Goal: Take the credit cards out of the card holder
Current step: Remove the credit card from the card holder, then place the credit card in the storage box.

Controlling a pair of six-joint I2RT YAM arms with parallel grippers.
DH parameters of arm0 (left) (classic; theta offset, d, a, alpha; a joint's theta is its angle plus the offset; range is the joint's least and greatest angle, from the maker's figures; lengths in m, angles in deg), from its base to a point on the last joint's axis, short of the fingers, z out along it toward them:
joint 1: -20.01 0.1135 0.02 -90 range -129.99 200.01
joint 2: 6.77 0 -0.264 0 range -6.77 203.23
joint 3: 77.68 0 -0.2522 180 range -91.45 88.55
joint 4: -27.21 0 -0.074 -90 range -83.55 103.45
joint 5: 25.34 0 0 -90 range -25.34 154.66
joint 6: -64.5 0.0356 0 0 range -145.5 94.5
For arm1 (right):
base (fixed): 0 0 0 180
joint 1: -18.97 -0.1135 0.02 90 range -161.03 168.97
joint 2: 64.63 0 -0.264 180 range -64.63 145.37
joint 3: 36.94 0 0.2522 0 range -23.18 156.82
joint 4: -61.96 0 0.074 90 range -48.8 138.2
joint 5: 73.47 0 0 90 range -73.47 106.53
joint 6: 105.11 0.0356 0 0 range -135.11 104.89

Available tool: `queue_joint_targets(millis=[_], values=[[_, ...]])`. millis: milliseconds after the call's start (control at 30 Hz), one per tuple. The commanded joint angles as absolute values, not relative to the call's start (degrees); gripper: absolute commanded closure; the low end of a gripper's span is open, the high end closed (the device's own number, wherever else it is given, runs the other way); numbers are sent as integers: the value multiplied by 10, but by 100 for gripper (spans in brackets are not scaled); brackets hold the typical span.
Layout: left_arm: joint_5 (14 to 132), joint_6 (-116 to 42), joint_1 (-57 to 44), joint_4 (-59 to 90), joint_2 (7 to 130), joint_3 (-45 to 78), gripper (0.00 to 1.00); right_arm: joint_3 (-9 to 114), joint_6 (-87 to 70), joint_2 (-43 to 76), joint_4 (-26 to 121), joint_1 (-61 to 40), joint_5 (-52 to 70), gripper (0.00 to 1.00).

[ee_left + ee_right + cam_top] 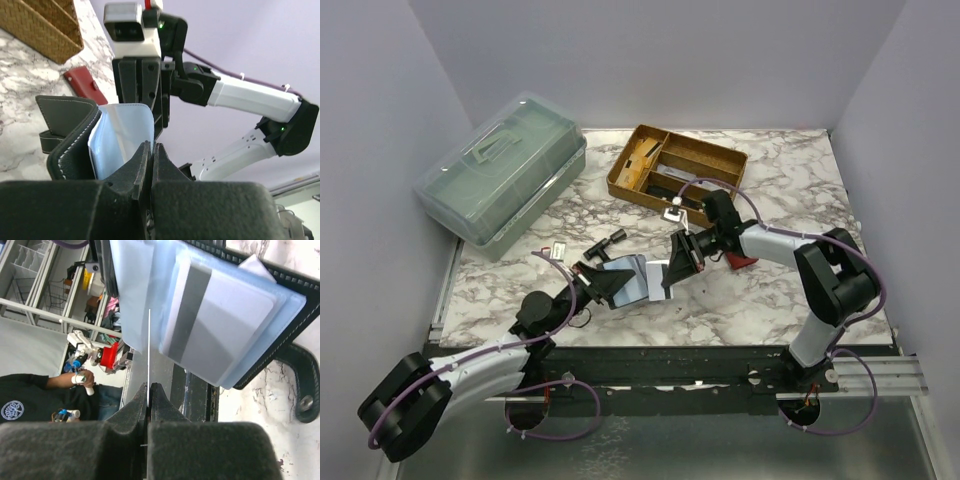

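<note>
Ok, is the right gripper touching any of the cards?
Touching. In the right wrist view the right gripper is shut on a thin pale card seen edge-on, its edge running down between the jaws.

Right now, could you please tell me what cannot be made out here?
Card count in the card holder: right wrist view, translucent sleeves overlap.
Whether the thin sheet in the right gripper is card or sleeve: right wrist view, edge-on.
Wicker tray contents: top view, too small.
</note>
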State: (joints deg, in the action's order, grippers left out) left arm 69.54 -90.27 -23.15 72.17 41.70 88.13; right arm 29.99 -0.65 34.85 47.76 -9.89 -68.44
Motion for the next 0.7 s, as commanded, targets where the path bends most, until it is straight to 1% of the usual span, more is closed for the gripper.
queue_joint_targets(millis=[0,100,200,300,400,500,667], values=[[671,-907,-222,737,391,915,100,302,-71,331,403,-99,-697,100],[663,-911,-221,694,378,912,100,337,-189,321,288,-88,-680,100],[651,-923,-220,638,370,906,100,386,-326,317,160,-78,-631,100],[630,-939,-220,574,376,893,100,433,-398,317,85,-54,-569,100],[624,-953,-220,555,406,881,100,477,-407,319,66,-7,-493,100],[629,-956,-218,558,455,856,100,531,-431,317,56,30,-379,100],[670,-960,-202,635,574,831,100,609,-484,325,81,40,-170,100]])
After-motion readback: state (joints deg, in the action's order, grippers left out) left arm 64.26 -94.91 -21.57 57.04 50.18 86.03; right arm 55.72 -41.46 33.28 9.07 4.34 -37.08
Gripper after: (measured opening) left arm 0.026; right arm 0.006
